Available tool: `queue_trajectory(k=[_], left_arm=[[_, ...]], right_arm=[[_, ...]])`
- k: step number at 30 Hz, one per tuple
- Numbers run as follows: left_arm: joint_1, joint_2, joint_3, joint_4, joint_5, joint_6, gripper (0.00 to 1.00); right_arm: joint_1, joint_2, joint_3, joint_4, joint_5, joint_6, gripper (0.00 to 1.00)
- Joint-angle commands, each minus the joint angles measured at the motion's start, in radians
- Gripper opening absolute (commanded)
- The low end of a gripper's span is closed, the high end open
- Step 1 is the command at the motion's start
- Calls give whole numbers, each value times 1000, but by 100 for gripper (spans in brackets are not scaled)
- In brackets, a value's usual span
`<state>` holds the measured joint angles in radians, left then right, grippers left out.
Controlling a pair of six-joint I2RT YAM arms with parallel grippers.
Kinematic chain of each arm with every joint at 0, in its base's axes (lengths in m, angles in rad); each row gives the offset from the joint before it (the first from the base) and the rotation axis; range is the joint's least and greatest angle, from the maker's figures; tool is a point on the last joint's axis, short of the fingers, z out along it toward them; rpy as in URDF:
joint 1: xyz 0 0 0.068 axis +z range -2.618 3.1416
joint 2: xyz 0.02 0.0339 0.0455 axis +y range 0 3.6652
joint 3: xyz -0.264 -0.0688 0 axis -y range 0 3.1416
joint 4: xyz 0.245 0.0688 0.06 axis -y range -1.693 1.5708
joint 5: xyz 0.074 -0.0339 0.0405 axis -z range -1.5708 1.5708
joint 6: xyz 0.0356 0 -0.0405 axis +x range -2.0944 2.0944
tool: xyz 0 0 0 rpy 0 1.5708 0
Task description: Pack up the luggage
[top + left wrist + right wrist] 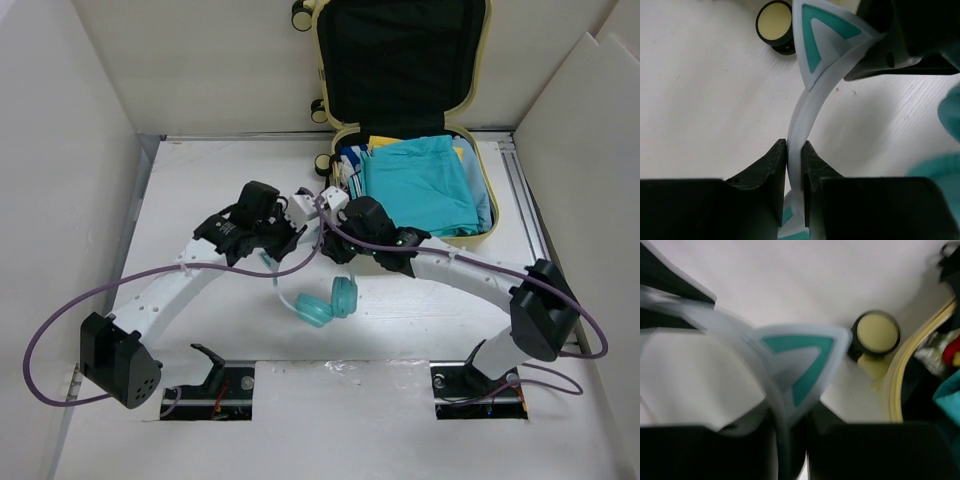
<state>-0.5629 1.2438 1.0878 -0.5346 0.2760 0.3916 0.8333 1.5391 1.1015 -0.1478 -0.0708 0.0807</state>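
The pale-yellow luggage lies open at the back right, its black-lined lid propped up against the back wall. A folded teal cloth and other items lie in it. A pale headset with teal cat ears hangs above the table just left of the luggage. My left gripper is shut on its headband. My right gripper is shut on the same band beside a cat ear. The two grippers are close together. In the wrist views the left gripper and right gripper both pinch the band.
A luggage wheel stands on the white table just past the grippers and also shows in the right wrist view. The luggage rim is at the right. White walls enclose the table on three sides.
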Motion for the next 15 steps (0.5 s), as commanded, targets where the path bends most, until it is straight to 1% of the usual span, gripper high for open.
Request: queue_trajectory(k=[1, 2, 3, 5, 6, 7, 8, 9, 10, 11, 12, 14, 15], left_arm=[[-2, -43, 18, 22, 45, -36, 0], [-2, -43, 29, 22, 45, -36, 0], [-2, -43, 29, 22, 45, -45, 0], [-2, -43, 55, 31, 28, -65, 0], [-2, -31, 69, 31, 11, -65, 30], [-2, -30, 84, 31, 2, -74, 46], [-2, -21, 101, 31, 2, -74, 61], [-2, -6, 134, 31, -18, -107, 74], [-2, -6, 152, 45, -30, -123, 100], [-2, 21, 171, 45, -41, -134, 100], [21, 34, 219, 45, -41, -149, 100], [60, 55, 283, 45, -41, -203, 100], [114, 65, 317, 45, -23, -218, 100]], right_arm=[[20, -19, 20, 34, 34, -3, 13], [20, -19, 55, 15, 46, 14, 0], [20, -19, 72, 14, 55, 14, 0], [20, -19, 134, -39, 104, 14, 0], [4, -19, 156, -58, 115, 24, 0], [-9, -19, 178, -76, 115, 24, 0], [-51, -19, 196, -94, 115, 15, 0], [-75, -28, 224, -119, 115, -7, 0], [-101, -28, 233, -119, 115, -19, 0], [-129, -42, 233, -128, 89, -33, 0], [-187, -42, 244, -139, 76, -45, 0], [-250, -54, 256, -159, 30, -68, 0], [-310, -65, 256, -159, 20, -68, 0]])
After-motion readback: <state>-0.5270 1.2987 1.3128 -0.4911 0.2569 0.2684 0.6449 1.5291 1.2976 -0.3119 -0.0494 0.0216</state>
